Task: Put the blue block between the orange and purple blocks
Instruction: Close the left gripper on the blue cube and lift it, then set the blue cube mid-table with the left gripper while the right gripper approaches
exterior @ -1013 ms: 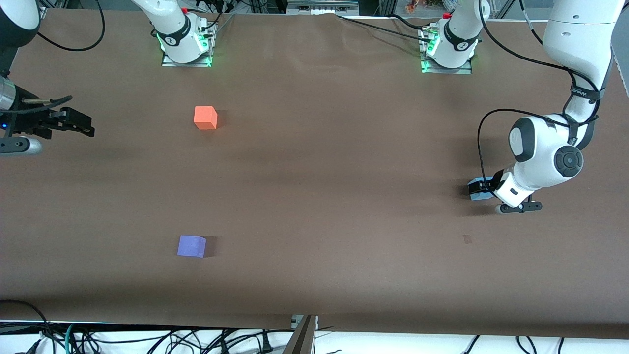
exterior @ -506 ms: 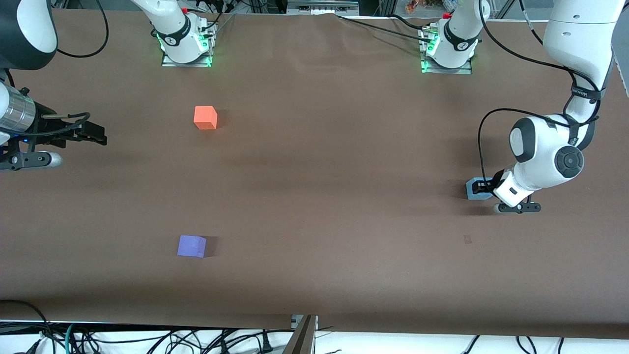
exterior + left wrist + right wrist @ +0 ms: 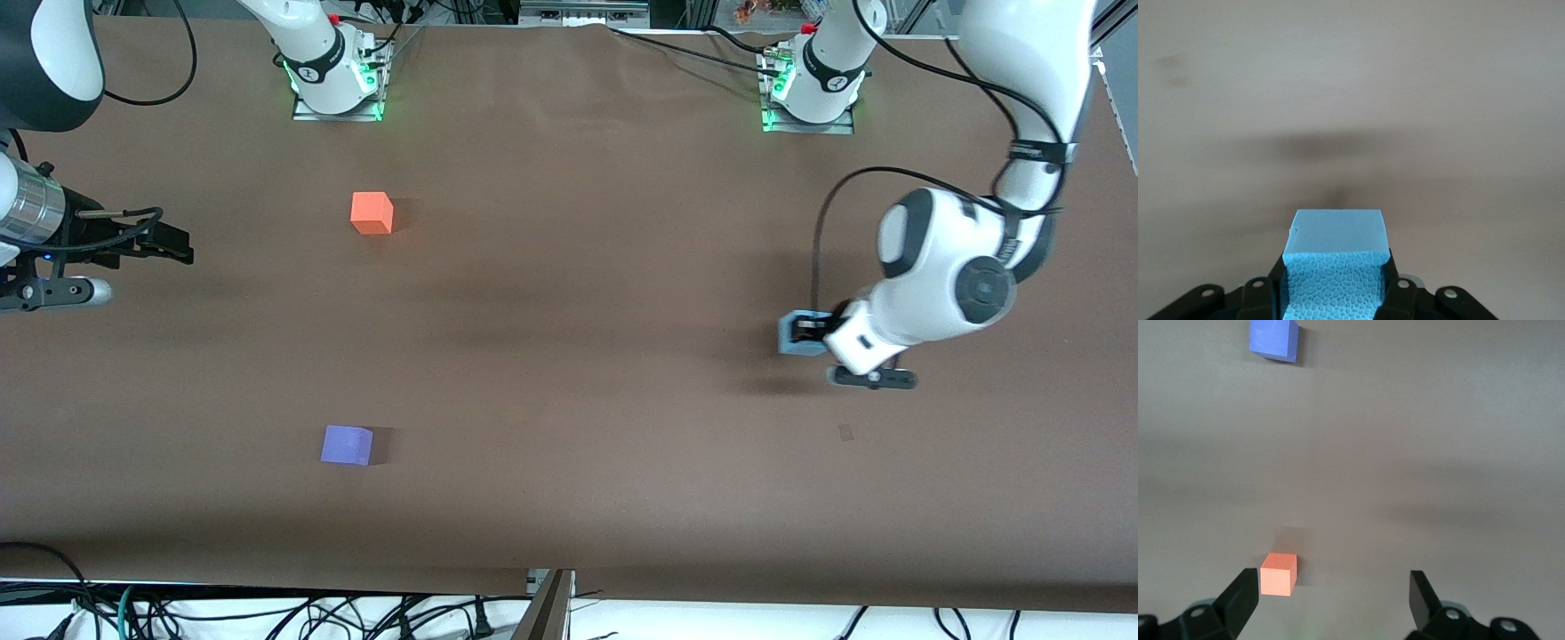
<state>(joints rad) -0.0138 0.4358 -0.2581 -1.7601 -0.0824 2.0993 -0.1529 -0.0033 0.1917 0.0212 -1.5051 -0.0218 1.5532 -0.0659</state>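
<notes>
Left gripper (image 3: pixel 811 333) fingers clamp blue block (image 3: pixel 794 334), apparently lifted off table (image 3: pixel 569 356) for carrying to the gap between orange block (image 3: pixel 372 213) and purple block (image 3: pixel 347 444). My right gripper (image 3: pixel 164 243) waits, fingers spread.

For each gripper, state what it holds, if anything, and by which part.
The left gripper holds the blue block by two opposite side faces. The right gripper is open and holds nothing.

even overhead light, soft shadows
</notes>
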